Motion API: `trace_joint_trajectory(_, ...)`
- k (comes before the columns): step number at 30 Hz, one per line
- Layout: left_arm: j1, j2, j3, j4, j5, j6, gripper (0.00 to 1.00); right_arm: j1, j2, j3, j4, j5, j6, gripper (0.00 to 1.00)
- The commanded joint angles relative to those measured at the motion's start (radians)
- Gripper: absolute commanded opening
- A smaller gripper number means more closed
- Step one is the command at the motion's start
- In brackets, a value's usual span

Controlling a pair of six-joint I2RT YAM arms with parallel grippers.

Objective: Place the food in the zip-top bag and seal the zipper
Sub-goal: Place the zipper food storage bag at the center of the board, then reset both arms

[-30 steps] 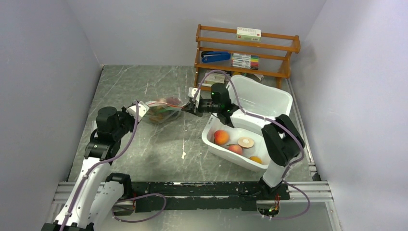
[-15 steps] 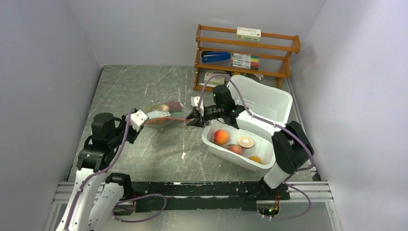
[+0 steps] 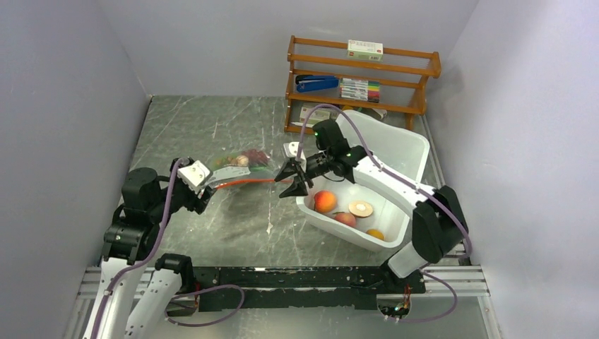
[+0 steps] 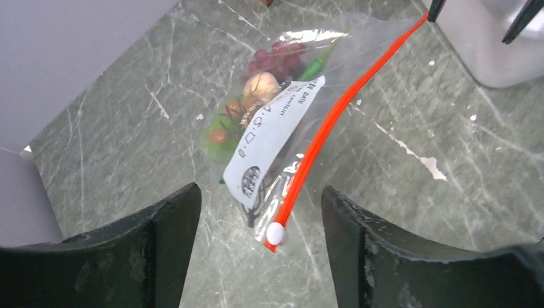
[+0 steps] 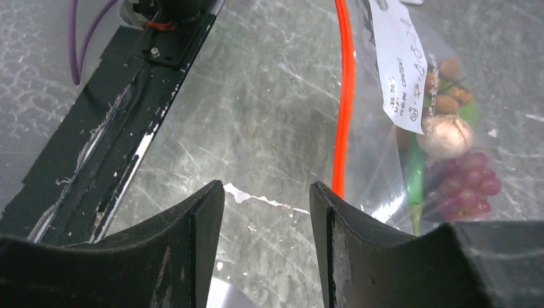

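The clear zip-top bag (image 3: 239, 168) is still sinking onto the marble table between my two grippers. Its red-orange zipper (image 4: 327, 128) runs straight along the mouth, and a white slider (image 4: 276, 234) sits at the end nearest my left gripper. The food is inside: a red grape bunch (image 4: 279, 58), a pale bulb (image 4: 260, 86), a green pod (image 5: 416, 173) and brown berries (image 5: 449, 96). My left gripper (image 4: 260, 192) is open just short of the slider end and touches nothing. At the zipper's other end my right gripper (image 5: 266, 187) is also open and empty, with the zipper (image 5: 343, 96) ahead of its right finger.
A white tub (image 3: 410, 152) holding peach-coloured fruit (image 3: 325, 201) and a wooden disc stands right of the bag, just behind my right gripper (image 3: 292, 181). A wooden rack (image 3: 360, 78) with a stapler and markers is at the back. A black rail (image 3: 282, 279) lines the near edge.
Both grippers have opened and let go of the bag's zipper ends. Each has drawn back a little toward the near side. The bag is still sinking onto the table.
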Motion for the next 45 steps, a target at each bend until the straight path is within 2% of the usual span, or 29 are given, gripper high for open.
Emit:
trace_joint_trajectory(1,-0.006,-0.027,0.015,0.05,-0.041,-0.074,0.71,0.001,-0.111,-0.04,0.143,-0.017,0.154,0.52)
trace_joint_trajectory(4,-0.008,-0.027,-0.001,0.101,-0.079,-0.125,0.73,0.0,-0.188,-0.116,0.336,0.016,0.309,0.55)
trace_joint_trajectory(7,-0.011,0.007,0.005,0.175,-0.143,-0.236,0.74,0.001,-0.288,-0.247,0.614,0.128,0.55,0.68)
trace_joint_trajectory(8,-0.011,0.023,0.021,0.189,-0.166,-0.279,0.77,0.001,-0.319,-0.281,0.699,0.176,0.616,0.76)
trace_joint_trajectory(9,-0.011,0.04,0.041,0.195,-0.175,-0.312,0.82,0.0,-0.342,-0.306,0.763,0.225,0.677,0.95)
trace_joint_trajectory(10,-0.011,0.055,0.06,0.195,-0.172,-0.328,0.9,0.001,-0.363,-0.318,0.797,0.284,0.722,0.99)
trace_joint_trajectory(11,-0.011,0.072,0.079,0.193,-0.165,-0.34,0.99,0.001,-0.378,-0.317,0.789,0.325,0.752,1.0)
trace_joint_trajectory(12,-0.01,0.083,0.092,0.194,-0.154,-0.349,1.0,0.001,-0.389,-0.302,0.759,0.365,0.777,1.0)
trace_joint_trajectory(16,-0.011,0.093,0.114,0.235,-0.152,-0.438,0.99,0.001,-0.407,-0.217,0.588,0.604,0.938,1.0)
trace_joint_trajectory(20,-0.011,0.091,0.148,0.23,-0.223,-0.586,0.99,0.001,-0.413,-0.113,0.388,0.834,1.103,1.0)
trace_joint_trajectory(23,-0.011,0.09,0.18,0.199,-0.234,-0.62,0.99,0.001,-0.438,-0.112,0.306,1.045,1.227,1.0)
trace_joint_trajectory(25,-0.011,0.079,0.187,0.186,-0.238,-0.646,0.99,0.001,-0.455,-0.111,0.25,1.134,1.252,1.0)
trace_joint_trajectory(32,-0.011,0.06,0.14,0.168,-0.319,-0.72,0.99,0.001,-0.515,-0.1,0.143,1.278,1.25,1.0)
trace_joint_trajectory(45,-0.011,0.087,0.111,0.163,-0.281,-0.755,0.99,0.002,-0.547,-0.08,0.124,1.317,1.241,1.0)
